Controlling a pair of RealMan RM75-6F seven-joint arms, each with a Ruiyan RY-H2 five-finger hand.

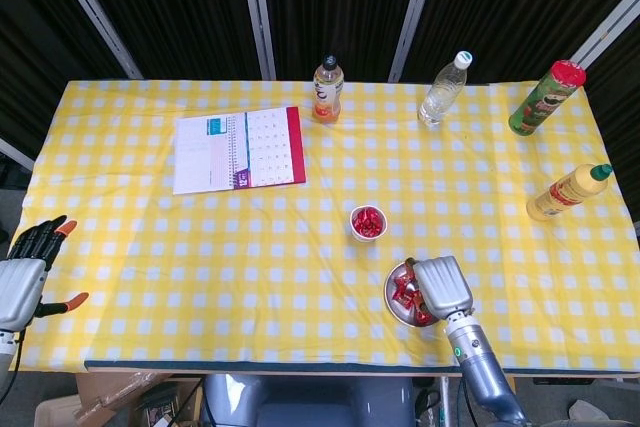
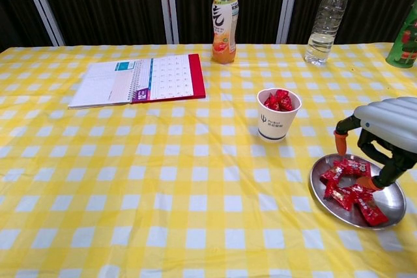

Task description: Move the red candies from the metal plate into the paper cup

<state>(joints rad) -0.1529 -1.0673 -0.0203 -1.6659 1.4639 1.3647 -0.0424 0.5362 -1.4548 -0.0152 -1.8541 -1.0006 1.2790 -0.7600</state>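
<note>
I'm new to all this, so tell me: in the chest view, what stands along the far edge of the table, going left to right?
Orange drink bottle → clear water bottle → green can, cut off by the picture's right edge.

The right hand hangs over the plate of candies at the bench's near edge. The cup, with candies in it, stands just beyond. The left hand sits at the near left, fingers spread.
</note>
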